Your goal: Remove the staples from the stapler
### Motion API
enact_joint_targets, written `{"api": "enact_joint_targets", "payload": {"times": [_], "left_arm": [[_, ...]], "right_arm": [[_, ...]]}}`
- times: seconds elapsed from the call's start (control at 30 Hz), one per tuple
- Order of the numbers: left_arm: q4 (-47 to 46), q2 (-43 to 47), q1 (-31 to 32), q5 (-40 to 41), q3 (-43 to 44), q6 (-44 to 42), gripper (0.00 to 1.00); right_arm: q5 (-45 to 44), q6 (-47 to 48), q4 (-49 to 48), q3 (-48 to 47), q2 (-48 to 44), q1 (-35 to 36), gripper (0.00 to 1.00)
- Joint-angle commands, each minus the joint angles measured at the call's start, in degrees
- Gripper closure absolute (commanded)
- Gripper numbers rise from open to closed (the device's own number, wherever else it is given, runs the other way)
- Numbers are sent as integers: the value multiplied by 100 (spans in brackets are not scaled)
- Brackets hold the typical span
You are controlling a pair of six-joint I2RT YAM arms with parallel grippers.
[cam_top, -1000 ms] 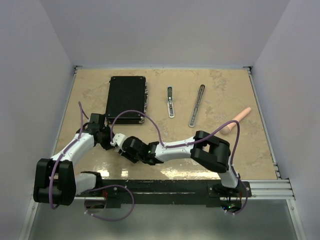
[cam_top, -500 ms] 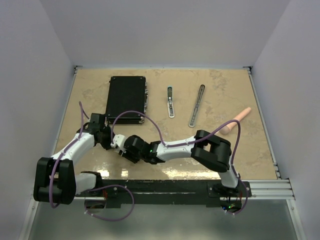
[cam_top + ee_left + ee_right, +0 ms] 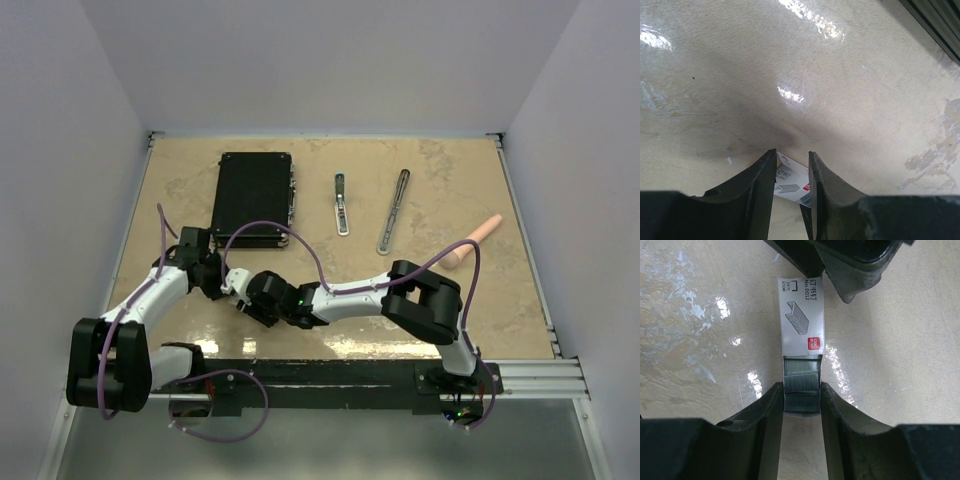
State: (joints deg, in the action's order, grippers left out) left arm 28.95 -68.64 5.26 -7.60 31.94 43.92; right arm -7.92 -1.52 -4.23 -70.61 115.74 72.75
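The right gripper (image 3: 801, 390) is reaching across to the near left of the table (image 3: 450, 170), where its two fingers are pressing on either side of the staples (image 3: 801, 376). These form a short grey block that is sticking out of the near end of a small white box (image 3: 801, 315) printed with a staple drawing. The left gripper (image 3: 791, 160) is meeting it from the other side. Its fingers are closing on the far end of that same white box, which is filling the narrow gap between them. Box and staples are sitting low over the tabletop, between the two tools.

The stapler (image 3: 393, 212) is lying in two separate pieces well away at the far middle of the table, touched by neither arm. The short bar (image 3: 341, 207) is on the left and the longer rail on the right, with a gap between them. A flat black case (image 3: 253, 198) is resting to their left, and a pink cylinder (image 3: 474, 241) is lying to the right.
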Motion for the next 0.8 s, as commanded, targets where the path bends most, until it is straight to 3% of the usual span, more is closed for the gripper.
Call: {"api": "enact_joint_targets", "payload": {"times": [0.0, 0.13, 0.33, 0.77], "left_arm": [[49, 158, 2, -102, 66, 3, 61], [277, 255, 2, 284, 311, -59, 53], [612, 342, -7, 942, 576, -121, 50], [955, 659, 2, 575, 453, 55, 73]], "right_arm": [[-130, -50, 203, -199, 63, 37, 62], [-183, -85, 203, -120, -183, 38, 47], [-17, -261, 81, 169, -552, 46, 39], [-227, -463, -113, 768, -966, -103, 42]]}}
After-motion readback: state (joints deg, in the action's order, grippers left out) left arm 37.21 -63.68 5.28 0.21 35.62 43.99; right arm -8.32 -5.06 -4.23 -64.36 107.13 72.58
